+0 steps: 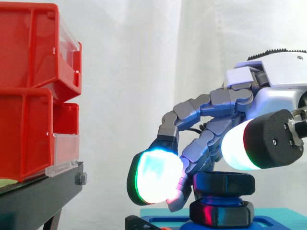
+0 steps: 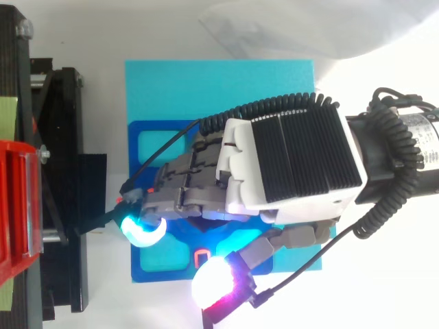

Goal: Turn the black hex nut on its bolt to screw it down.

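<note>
Red bins [image 1: 29,91] on black stand [image 1: 38,191] wall off the left. Open gap betw. them & hand [image 1: 240,98]; free above.

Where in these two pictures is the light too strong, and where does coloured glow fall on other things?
Side view: the glow of the robot hand burns out to white with a green rim, and a red sheen lies on the lower black hex piece. Top view: the white surface beside the arm is washed out, and cyan glow spills onto the blue plate.
</note>
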Action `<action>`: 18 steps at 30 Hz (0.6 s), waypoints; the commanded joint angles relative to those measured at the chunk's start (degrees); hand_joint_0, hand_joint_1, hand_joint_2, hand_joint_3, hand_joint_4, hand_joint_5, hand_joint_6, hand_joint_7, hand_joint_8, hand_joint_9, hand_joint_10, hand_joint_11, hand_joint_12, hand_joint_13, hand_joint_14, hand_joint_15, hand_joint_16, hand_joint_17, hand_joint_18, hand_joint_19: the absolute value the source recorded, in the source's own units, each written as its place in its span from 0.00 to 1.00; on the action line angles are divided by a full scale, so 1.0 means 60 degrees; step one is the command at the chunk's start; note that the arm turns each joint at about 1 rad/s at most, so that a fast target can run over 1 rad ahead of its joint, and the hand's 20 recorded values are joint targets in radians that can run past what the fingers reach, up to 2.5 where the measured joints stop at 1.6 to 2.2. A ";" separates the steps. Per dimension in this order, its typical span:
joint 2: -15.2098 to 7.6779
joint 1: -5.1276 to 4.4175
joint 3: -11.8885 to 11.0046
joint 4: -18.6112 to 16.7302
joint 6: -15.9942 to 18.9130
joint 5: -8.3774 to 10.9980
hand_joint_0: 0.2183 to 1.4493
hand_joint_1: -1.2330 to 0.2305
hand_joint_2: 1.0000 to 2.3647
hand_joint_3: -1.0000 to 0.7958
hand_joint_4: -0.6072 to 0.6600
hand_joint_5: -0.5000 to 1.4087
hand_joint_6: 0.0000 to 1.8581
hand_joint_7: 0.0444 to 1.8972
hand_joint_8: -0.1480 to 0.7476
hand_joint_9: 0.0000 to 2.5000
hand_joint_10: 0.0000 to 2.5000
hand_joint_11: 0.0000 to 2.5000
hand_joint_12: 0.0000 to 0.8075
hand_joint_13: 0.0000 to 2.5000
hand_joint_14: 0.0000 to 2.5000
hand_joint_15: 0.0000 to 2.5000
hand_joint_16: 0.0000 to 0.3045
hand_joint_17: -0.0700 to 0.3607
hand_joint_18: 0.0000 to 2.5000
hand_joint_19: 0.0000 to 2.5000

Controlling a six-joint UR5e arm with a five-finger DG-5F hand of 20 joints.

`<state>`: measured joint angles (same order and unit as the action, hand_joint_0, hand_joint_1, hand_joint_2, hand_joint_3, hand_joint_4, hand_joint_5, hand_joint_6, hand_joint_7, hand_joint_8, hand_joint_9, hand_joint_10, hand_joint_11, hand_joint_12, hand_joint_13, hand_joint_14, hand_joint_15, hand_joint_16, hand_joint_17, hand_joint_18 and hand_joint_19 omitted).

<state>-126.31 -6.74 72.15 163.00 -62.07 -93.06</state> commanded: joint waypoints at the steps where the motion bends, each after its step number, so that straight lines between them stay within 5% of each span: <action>1: -0.0013 0.0025 -0.0013 -0.0023 -0.0201 -0.0002 0.27 0.49 0.00 0.28 0.73 0.18 0.27 0.46 0.54 0.30 0.00 0.16 0.44 0.33 0.00 0.12 0.18 0.44 0.30 0.23; 18: -0.0013 0.0274 0.0001 0.0021 -0.0333 -0.0222 0.27 0.49 0.00 0.28 0.73 0.18 0.27 0.45 0.54 0.30 0.00 0.17 0.44 0.34 0.00 0.12 0.18 0.44 0.31 0.23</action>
<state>-126.35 -5.54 72.15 163.09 -64.01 -93.75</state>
